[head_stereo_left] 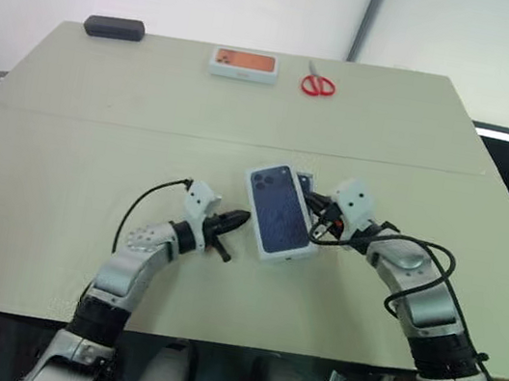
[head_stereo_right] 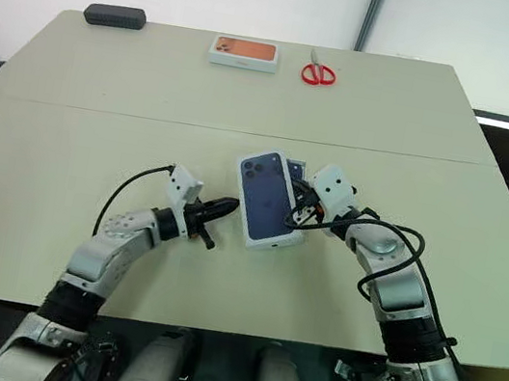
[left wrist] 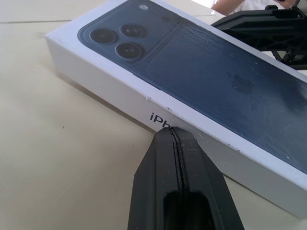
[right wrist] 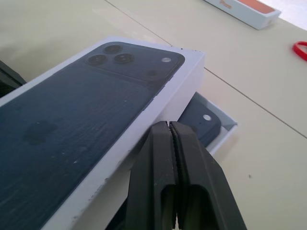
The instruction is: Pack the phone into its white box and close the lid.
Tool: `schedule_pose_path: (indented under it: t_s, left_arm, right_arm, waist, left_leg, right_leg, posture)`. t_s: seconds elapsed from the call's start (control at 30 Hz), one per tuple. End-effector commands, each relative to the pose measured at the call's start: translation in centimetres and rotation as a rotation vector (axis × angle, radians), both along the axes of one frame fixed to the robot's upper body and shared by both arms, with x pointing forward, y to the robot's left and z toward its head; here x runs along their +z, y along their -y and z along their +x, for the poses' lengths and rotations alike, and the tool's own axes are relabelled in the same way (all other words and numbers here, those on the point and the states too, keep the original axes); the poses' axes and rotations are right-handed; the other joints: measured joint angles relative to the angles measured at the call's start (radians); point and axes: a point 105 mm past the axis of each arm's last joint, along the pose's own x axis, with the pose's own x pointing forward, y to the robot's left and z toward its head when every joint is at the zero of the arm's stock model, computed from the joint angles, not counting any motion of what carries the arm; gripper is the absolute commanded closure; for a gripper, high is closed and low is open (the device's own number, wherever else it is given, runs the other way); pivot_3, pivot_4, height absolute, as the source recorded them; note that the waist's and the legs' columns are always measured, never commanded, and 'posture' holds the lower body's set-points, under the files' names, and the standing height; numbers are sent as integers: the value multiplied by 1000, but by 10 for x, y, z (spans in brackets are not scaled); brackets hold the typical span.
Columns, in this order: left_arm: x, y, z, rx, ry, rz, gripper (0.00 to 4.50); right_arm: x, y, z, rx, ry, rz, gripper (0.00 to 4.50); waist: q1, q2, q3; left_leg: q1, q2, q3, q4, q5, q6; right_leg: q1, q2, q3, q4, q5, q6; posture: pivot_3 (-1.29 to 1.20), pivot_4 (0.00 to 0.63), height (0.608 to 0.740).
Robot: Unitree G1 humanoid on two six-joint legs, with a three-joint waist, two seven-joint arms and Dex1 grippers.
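- Head views: the lid (head_stereo_left: 277,211) lies near the middle of the table (head_stereo_left: 71,121), picture side up. Its long axis runs away from the robot and leans slightly left, with the printed camera cluster at the far end. It sits askew over the white box (head_stereo_left: 307,181), whose far right corner pokes out with the phone (head_stereo_left: 304,181) inside.
- The left gripper (head_stereo_left: 240,218) is at the lid's left long side and the right gripper (head_stereo_left: 315,210) at its right long side.
- Left wrist view: the left gripper (left wrist: 173,132), fingers pressed together and pinching nothing, has its tip against the lid's (left wrist: 192,76) white side wall.
- Right wrist view: the right gripper (right wrist: 169,125), fingers pressed together, is at the lid's (right wrist: 72,110) wall. Just beyond, the dark blue phone (right wrist: 201,122) lies in the uncovered corner of the white box (right wrist: 229,127).
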Motion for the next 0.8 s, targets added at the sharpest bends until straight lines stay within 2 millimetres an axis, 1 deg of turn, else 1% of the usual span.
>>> schedule_pose_path:
  t_s: [0.03, 0.13, 0.27, 0.4, 0.57, 0.8]
  left_arm:
    - [11, 11, 2, -23, 45, -20, 4500]
    - [18, 18, 7, -25, 51, -51, 4500]
    - [35, 34, 15, -39, 65, -98, 4500]
    - [38, 45, 19, -56, 49, -112, 4500]
    - [38, 47, 18, -69, 50, -113, 4500]
    - [40, 42, 16, -61, 38, -132, 4500]
  right_arm:
    - [13, -4, -2, 22, 48, 21, 4438]
    - [11, -6, -4, 33, 45, 25, 4438]
    - [9, -2, -2, 12, 42, 17, 4438]
    - [9, 2, 2, -13, 46, 15, 4438]
    - [8, 6, 5, -31, 47, 1, 4438]
    - [2, 4, -1, -18, 28, 5, 4438]
  waist:
    - [0, 0, 0]
    - [0, 0, 0]
    - [2, 0, 0]
    - [0, 0, 0]
    - [-4, 0, 0]
    - [-1, 0, 0]
  left_leg:
    - [0, 0, 0, 0, 0, 0]
    - [0, 0, 0, 0, 0, 0]
    - [0, -1, -1, 1, 0, 0]
    - [0, -1, -1, 1, 0, 0]
    - [0, -1, -1, 1, 0, 0]
    - [0, -1, -1, 2, 0, 0]
  right_leg:
    - [0, 0, 0, 0, 0, 0]
    - [0, 0, 0, 0, 0, 0]
    - [1, 0, -1, 0, 0, 0]
    - [1, 0, -1, 0, 0, 0]
    - [1, 0, -1, 1, 0, 0]
    - [1, 0, -1, 2, 0, 0]
  posture:
    - [0, 150, 740]
    - [0, 150, 740]
    - [0, 150, 740]
    - [0, 150, 740]
    - [0, 150, 740]
    - [0, 150, 740]
